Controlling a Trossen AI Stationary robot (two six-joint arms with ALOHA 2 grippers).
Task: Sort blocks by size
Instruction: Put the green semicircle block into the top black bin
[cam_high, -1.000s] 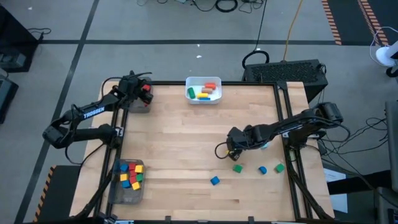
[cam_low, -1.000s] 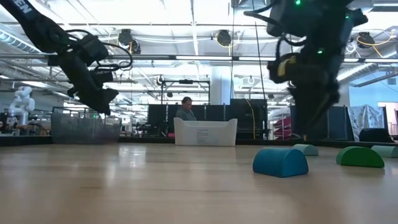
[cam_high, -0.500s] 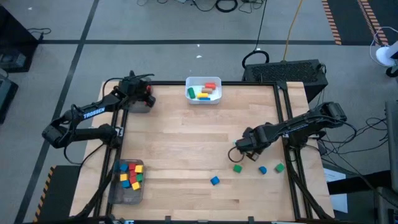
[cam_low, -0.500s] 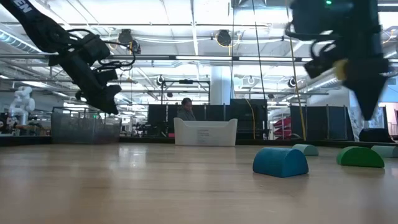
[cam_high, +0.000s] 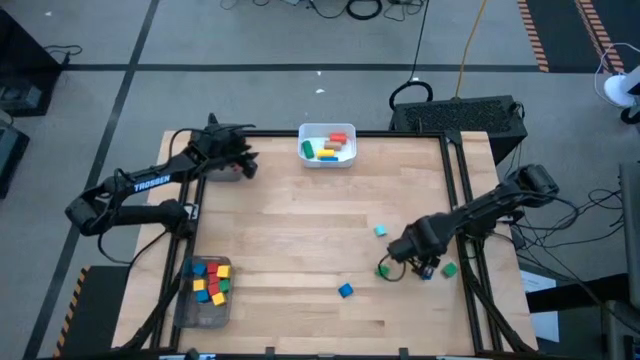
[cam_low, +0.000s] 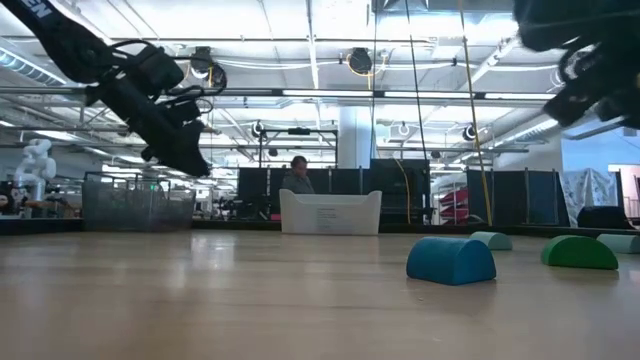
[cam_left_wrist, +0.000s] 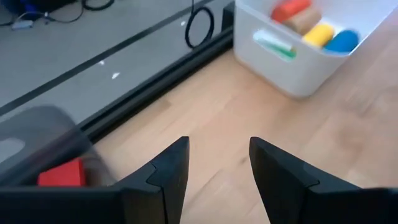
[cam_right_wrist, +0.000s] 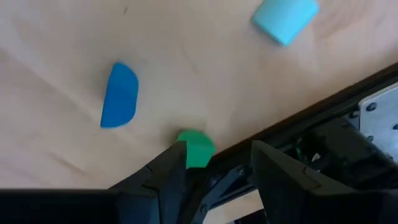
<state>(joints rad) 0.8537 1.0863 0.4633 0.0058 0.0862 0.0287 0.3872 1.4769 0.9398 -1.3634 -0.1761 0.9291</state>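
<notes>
Hovering empty with jaws apart, both the right gripper (cam_high: 412, 250) and left gripper (cam_high: 243, 160); the blocks (cam_high: 381, 270) look light, hard, rounded—pinch flat faces.

Both arms are showing matte black links, looping black cables and white lettering on the left arm (cam_high: 150, 182).

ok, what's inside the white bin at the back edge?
The white bin holds long blocks: a red one, tan, yellow, blue, and a green one. Anything lying beneath them is covered.
</notes>
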